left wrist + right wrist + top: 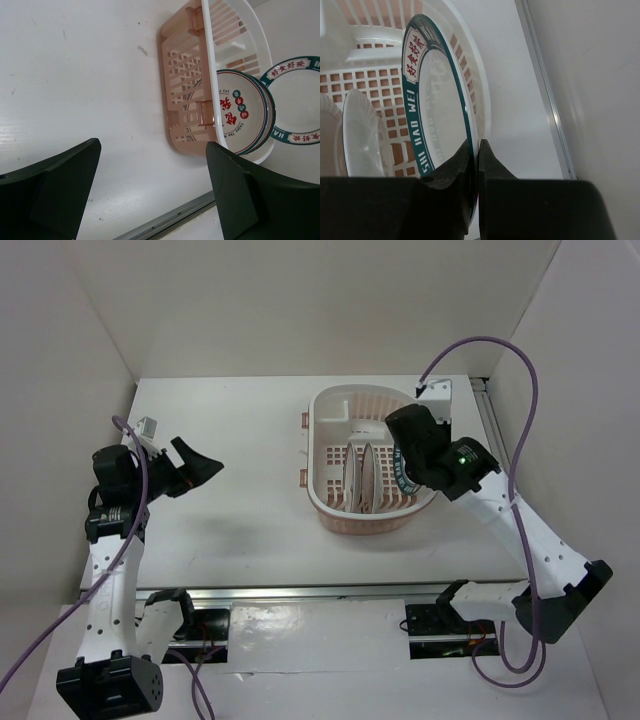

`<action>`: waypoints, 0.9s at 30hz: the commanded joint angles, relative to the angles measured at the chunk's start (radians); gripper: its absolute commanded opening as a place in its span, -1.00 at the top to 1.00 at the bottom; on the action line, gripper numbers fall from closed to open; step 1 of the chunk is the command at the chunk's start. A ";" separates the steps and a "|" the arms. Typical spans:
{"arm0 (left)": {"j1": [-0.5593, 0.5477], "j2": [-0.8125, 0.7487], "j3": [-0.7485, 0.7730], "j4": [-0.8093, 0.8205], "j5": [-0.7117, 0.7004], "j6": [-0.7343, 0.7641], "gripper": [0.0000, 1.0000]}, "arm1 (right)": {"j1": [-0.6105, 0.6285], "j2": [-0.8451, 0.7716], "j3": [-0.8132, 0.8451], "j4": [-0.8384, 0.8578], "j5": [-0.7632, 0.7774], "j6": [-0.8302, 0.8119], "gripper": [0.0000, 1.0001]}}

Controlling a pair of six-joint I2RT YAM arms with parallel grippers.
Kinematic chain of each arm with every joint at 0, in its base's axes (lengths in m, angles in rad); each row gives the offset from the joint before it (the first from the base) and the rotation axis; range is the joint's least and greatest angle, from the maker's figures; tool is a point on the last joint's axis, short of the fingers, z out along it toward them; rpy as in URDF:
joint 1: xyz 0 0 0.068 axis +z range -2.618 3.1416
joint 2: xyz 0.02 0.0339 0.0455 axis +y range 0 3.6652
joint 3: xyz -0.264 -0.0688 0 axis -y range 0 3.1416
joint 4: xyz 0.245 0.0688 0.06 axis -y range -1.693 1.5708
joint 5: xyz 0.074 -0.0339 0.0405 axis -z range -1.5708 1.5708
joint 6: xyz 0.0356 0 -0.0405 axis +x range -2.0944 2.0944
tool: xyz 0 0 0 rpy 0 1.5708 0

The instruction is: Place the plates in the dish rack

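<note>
the left claw, two broad matte dark wedge-shaped fingers, is spread wide and grips nothing, hanging over the smooth white tabletop well apart from the one dish rack. the rack is an oval plastic basket, glossy white at the rim, pale pink in its slotted grid walls and base. three round glazed plates are there. two stand on edge side by side in the rack: the red-motif plate facing left, and a second plate just behind it, showing only a plain white back. the right claw is pinched narrow on the rim of the teal-lettered plate, held nearly upright above the rack's right end.
</note>
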 commanded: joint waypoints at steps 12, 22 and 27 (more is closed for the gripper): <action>-0.003 -0.017 -0.007 0.006 0.004 0.031 -1.00 | -0.042 0.042 -0.159 0.172 -0.058 -0.011 1.00; -0.003 -0.026 -0.007 0.006 -0.007 0.031 -1.00 | -0.032 0.062 -0.181 0.181 -0.067 0.010 1.00; -0.003 -0.026 -0.007 0.006 -0.007 0.031 -1.00 | -0.023 0.062 -0.204 0.170 -0.058 0.022 1.00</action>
